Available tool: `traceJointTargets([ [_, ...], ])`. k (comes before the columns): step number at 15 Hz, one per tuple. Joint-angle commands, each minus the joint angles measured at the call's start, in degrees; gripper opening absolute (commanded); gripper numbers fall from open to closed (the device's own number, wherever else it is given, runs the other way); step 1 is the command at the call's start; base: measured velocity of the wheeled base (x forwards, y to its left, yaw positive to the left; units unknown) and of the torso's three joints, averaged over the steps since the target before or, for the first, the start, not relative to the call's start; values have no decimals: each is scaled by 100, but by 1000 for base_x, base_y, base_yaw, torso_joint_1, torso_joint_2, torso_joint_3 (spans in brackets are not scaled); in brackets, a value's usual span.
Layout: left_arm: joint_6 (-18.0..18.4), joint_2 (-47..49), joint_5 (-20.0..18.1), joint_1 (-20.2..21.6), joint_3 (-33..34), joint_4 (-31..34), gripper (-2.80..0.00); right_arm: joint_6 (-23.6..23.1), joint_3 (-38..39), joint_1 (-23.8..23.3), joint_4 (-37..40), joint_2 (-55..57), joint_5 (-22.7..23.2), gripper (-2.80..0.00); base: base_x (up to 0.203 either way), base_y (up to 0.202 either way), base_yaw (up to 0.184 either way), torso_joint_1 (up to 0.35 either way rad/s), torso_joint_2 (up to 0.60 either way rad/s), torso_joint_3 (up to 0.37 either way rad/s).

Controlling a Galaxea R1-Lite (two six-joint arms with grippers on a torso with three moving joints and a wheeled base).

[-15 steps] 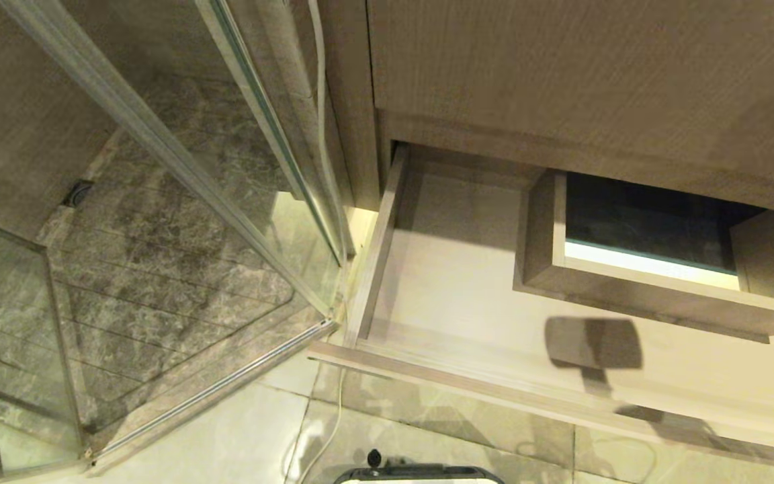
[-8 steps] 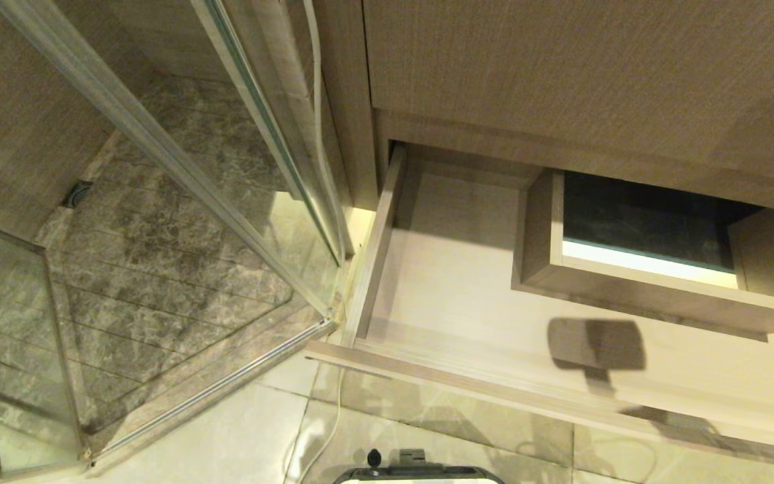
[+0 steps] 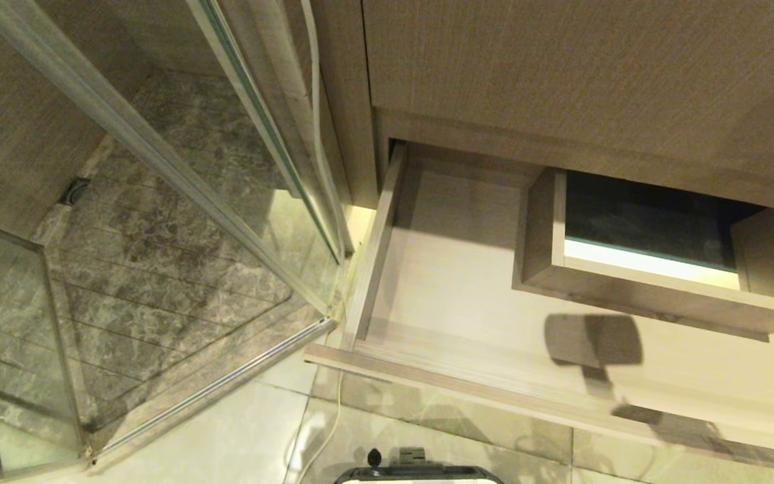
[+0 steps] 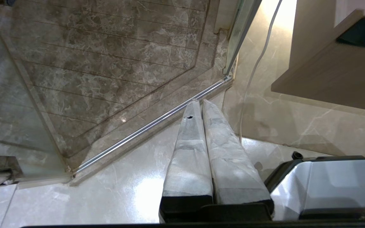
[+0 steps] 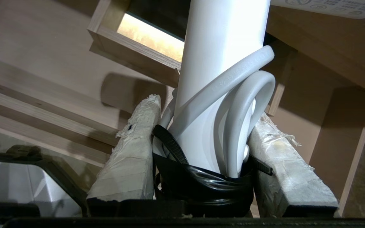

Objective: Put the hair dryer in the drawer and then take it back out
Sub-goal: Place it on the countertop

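White hair dryer (image 5: 214,63) (handle, cord) clamped between right hand (image 5: 201,126) fingers | seemingly above open drawer (image 5: 43,95)

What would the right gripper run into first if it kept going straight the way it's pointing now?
The right gripper is shut on the hair dryer, which sticks out ahead of it, so the dryer would likely meet something first, probably the boxed cut-out inside the open drawer. Depth is unclear.

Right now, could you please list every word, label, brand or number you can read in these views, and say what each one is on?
No text can be read in full.
Cord of the hair dryer, right wrist view: raised lettering along it, too small to read.
White panel at that view's edge: faint round marks and print, too blurred to read.
Drawer: no markings.
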Motion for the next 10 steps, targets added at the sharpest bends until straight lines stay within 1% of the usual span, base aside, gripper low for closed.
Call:
traceJointTargets([
  [1,0,0,1,2,9,-1,-280,-9,-16,-4,15,-14,4,-280,0,0,0,227,-348,-192],
  [3,0,0,1,2,9,-1,-280,-9,-8,-7,5,-32,4,-280,0,0,0,240,-603,-242],
  [7,0,0,1,2,9,-1,-280,-9,-7,-7,-12,-40,4,-280,0,0,0,223,-446,-198],
  [10,0,0,1,2,0,-1,-280,-9,-43,-7,-42,-37,4,-280,0,0,0,77,-472,-216],
])
